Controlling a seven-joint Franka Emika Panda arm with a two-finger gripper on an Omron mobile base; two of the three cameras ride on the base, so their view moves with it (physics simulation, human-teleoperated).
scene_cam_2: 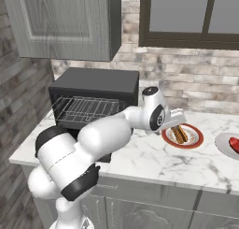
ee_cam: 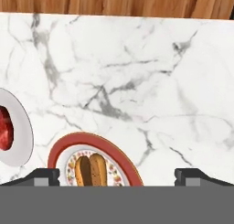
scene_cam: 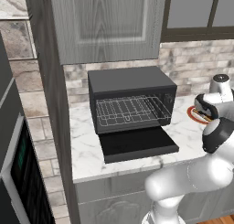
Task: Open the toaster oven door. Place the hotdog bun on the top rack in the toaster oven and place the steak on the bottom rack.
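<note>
- Door (scene_cam: 137, 144) of the toaster oven (scene_cam: 130, 81) already lies folded down flat on the table (scene_cam_2: 154, 162), with both wire racks exposed, so your risks now sit with the food, not the hinge.
- Your gripper (ee_cam: 116, 175) hangs wide open with nothing in it, above the table and over the red-rimmed plate (ee_cam: 57, 147) that carries the hotdog bun (ee_cam: 91, 170).
- You see the bun between the fingertips (ee_cam: 43, 176), but still below them; close now and you likely pinch air.
- The bun looks soft and rounded, so a shallow grip could let it roll off the plate.
- The steak (scene_cam_2: 235, 144) rests on a white plate (scene_cam_2: 224, 146) further right, well apart; mistaking red rim for red meat would send you to the wrong target.
- The top rack (scene_cam: 123, 103) and bottom rack (scene_cam: 130, 117) sit close together; entering too low puts the bun on the wrong level.
</note>
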